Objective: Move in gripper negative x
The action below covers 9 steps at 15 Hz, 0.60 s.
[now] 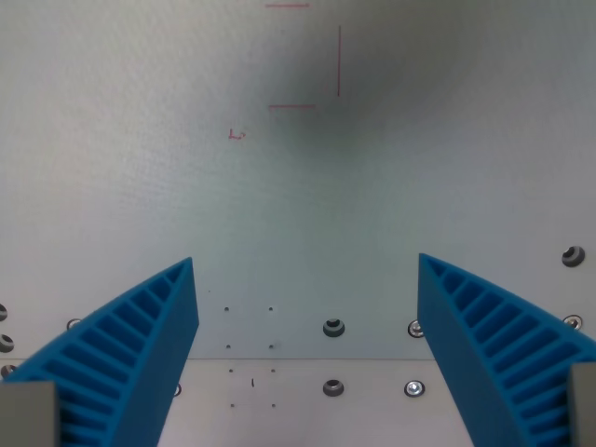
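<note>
My gripper (305,263) is open and empty, with two blue ribbed fingers: one (140,335) at the wrist view's left and one (494,335) at the wrist view's right. Between and beyond them lies a pale grey-white table surface (298,205). Thin red pen lines (317,65) are drawn on the surface near the top centre, with a small red mark (237,135) to their left. A soft dark shadow falls over the top centre. Nothing is held between the fingers.
A plate seam runs across the surface low in the view. Metal screws and bolts sit around it (333,327), (332,387), (414,387), and one near the right edge (574,255). Several small holes (250,328) dot the surface between the fingers.
</note>
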Each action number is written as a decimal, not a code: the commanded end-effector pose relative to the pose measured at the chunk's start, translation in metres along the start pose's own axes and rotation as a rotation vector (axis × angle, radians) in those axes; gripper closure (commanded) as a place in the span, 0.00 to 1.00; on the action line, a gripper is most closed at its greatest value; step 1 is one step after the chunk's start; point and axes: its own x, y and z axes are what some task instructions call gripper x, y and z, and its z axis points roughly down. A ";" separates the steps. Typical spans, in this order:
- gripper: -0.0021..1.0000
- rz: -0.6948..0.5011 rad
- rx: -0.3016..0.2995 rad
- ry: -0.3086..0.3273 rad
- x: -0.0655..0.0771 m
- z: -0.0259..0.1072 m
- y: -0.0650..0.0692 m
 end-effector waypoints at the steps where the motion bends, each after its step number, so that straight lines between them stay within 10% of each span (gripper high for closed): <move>1: 0.00 0.000 0.000 0.004 -0.005 -0.002 0.000; 9: 0.00 0.000 0.000 0.004 -0.045 -0.002 0.000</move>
